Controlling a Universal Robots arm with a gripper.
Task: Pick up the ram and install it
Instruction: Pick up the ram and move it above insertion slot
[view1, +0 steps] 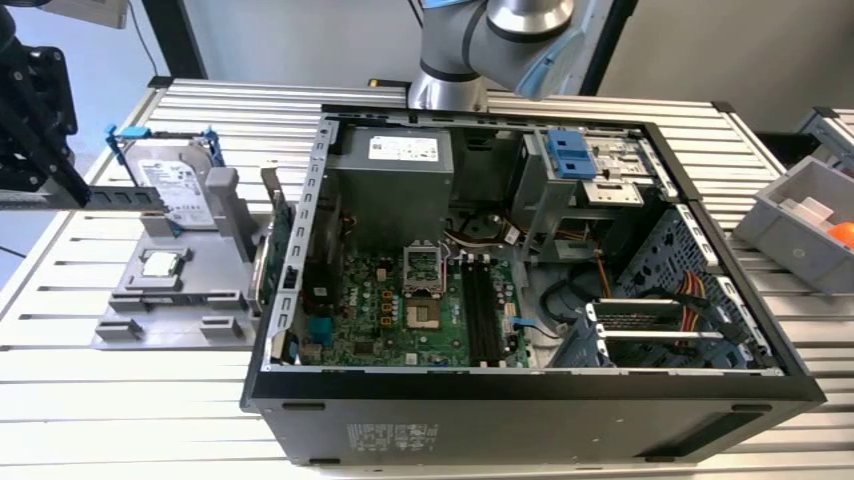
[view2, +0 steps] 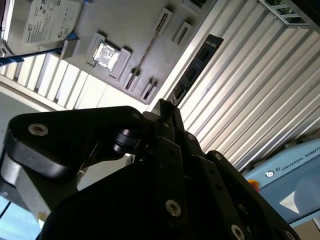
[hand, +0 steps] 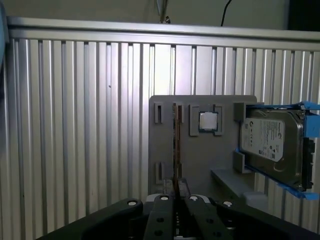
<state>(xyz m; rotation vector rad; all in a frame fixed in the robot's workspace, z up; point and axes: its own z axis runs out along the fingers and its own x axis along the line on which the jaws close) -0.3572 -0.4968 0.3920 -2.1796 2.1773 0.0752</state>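
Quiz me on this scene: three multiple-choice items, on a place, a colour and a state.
1. Relative to the open case, the hard drive stands: A) inside it; B) outside, on the grey holder; C) on top of it.
2. The hard drive's frame is: A) red; B) yellow; C) blue.
3. The ram is: A) held between the fingers; B) seated in a motherboard slot; C) lying on the table.

B: it stands on the holder at the exterior view's left.
C: blue rails edge it in the first wrist view.
A: it juts from the fingers in the second wrist view.
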